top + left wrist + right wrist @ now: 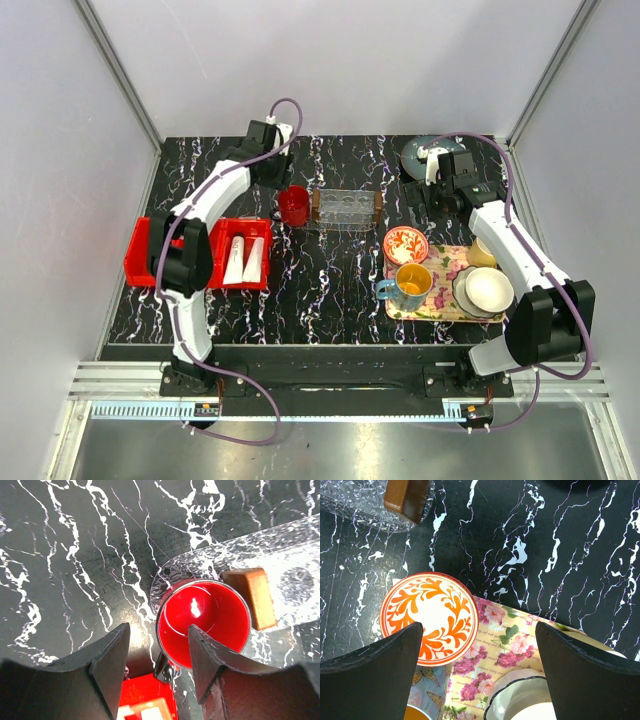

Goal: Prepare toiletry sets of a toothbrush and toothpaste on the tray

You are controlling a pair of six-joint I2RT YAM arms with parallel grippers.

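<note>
L gripper (pixel 157 632) open, over red cup (pixel 205 622) rim by clear tray (pixel 347 212) end, frame centre-top. 2 toothpaste tubes (pixel 236 258) in red bin (pixel 140 262), left. R gripper (pixel 479 630) open above floral tray (pixel 505 650).

White-shelled left arm (pixel 212 195) and right arm (pixel 510 236), each with black joint housings; looping purple cables (pixel 287 100); matte black, wedge-shaped fingers (pixel 107 660).

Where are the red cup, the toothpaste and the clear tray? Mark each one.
red cup (pixel 210 611), left wrist view, on its inner floor.
toothpaste (pixel 235 260), top external view, on the body of the left tube.
tray (pixel 347 211), top external view, on its bare clear middle.
</note>
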